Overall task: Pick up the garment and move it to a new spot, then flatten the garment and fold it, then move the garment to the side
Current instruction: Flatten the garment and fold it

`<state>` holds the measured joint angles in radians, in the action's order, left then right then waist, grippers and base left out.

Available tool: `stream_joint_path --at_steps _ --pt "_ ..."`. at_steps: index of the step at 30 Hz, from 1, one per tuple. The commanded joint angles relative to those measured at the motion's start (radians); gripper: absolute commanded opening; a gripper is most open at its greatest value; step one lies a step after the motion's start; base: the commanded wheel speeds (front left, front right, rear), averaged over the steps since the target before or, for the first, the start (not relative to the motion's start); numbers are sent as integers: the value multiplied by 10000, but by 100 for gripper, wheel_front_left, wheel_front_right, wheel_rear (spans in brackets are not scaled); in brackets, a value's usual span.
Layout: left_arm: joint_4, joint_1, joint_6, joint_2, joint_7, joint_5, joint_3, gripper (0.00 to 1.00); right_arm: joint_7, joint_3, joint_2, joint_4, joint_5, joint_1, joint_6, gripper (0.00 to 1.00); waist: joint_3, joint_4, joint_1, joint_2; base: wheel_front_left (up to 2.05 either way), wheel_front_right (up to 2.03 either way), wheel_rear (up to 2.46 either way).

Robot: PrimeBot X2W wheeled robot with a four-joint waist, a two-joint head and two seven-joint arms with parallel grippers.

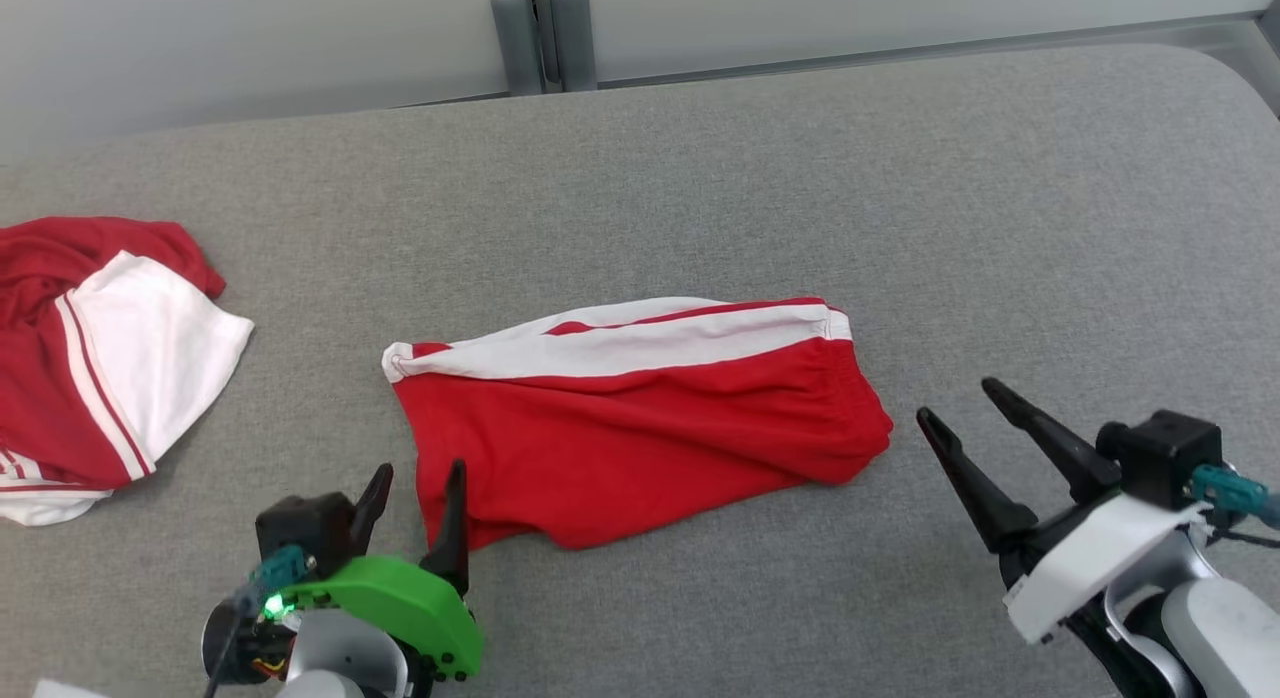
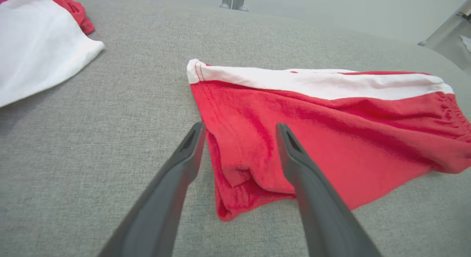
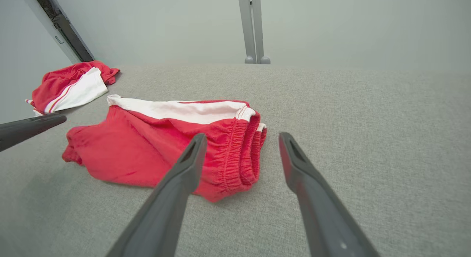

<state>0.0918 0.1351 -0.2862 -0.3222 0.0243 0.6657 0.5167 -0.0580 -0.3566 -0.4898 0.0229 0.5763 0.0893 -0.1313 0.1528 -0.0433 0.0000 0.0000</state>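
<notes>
Red garment: stacked waistband, right wrist view

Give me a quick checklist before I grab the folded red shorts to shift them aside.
1. Left gripper open: ok.
2. Right gripper open, off the cloth: ok.
3. Red shorts folded on the grey surface: ok, near left corner rumpled.
4. Left gripper at that corner: ok.
5. Every layer between its fingers: cannot tell.
6. Second garment lies apart, at left: ok.
</notes>
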Motion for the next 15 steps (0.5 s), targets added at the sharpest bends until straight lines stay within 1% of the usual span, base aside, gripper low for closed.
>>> stream_joint_path --at_steps 1,3,5,7,10,11,15 --pt "31 -275 12 126 -540 -190 -66 100 201 -12 66 42 -165 334 11 100 -63 98 0 0 0 0 0" --pt "119 -379 -28 78 -1222 -570 45 100 585 -74 224 -36 -339 704 11 100 -22 193 0 0 0 0 0" --pt "197 -476 -127 229 -1898 -860 75 100 964 -148 412 -235 -515 1088 11 100 43 308 0 0 0 0 0" --pt "281 -533 -40 370 -2326 -1047 227 100 1283 -322 551 -561 -740 1457 12 100 143 472 0 0 0 0 0" --pt "533 -501 -19 455 -2642 -1336 259 100 1552 -587 692 -1228 -1015 1882 12 100 291 719 0 0 0 0 0" --pt "603 -452 -25 589 -2728 -1395 201 100 1608 -619 706 -1554 -1186 2012 12 100 336 810 0 0 0 0 0" --pt "739 -327 208 912 -2894 -1592 -24 100 1599 -630 899 -2627 -1486 2253 12 100 514 1097 0 0 0 0 0"
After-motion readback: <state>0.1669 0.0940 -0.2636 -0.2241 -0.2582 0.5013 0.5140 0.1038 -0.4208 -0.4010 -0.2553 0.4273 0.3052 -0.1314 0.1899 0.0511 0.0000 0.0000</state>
